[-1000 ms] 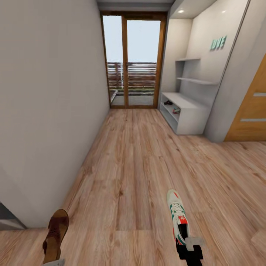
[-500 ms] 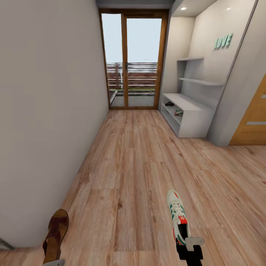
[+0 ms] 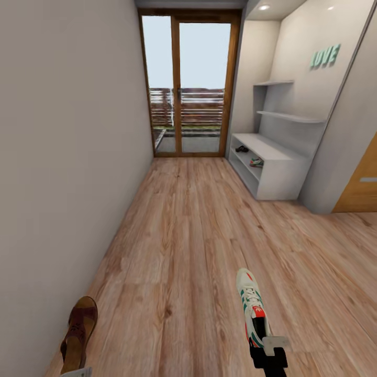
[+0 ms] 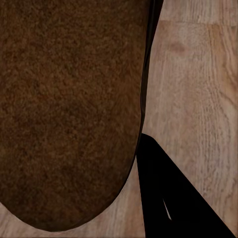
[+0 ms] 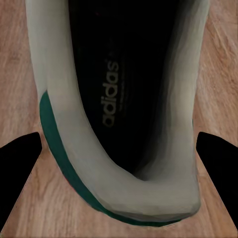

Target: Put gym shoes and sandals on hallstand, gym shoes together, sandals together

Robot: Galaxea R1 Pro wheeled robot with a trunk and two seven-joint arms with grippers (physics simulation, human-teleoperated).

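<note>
My right gripper [image 3: 263,343] is shut on the heel of a cream-white gym shoe [image 3: 251,306] with green stripes, held toe-forward above the corridor floor [image 3: 188,246]. In the right wrist view the shoe's heel opening [image 5: 119,109] sits between two black fingers [image 5: 20,158]. At the head view's lower left edge my left gripper [image 3: 77,373] is shut on a brown sandal [image 3: 78,327]. Its sole [image 4: 69,109] shows close up beside one black finger [image 4: 171,198]. The hallstand [image 3: 283,165] stands far ahead on the right. A second sandal [image 3: 242,148] and a second gym shoe [image 3: 256,163] lie in its open shelves.
A plain wall [image 3: 68,157] runs close along my left. A glass door [image 3: 188,84] with a wooden frame closes the corridor's far end. Floating wall shelves [image 3: 285,115] hang above the hallstand, and a wooden door [image 3: 364,188] stands at the right edge.
The whole view has shifted as the robot moved: the left wall corner has slid out of sight and the hallstand sits further right. Both shoes stay held in the same place.
</note>
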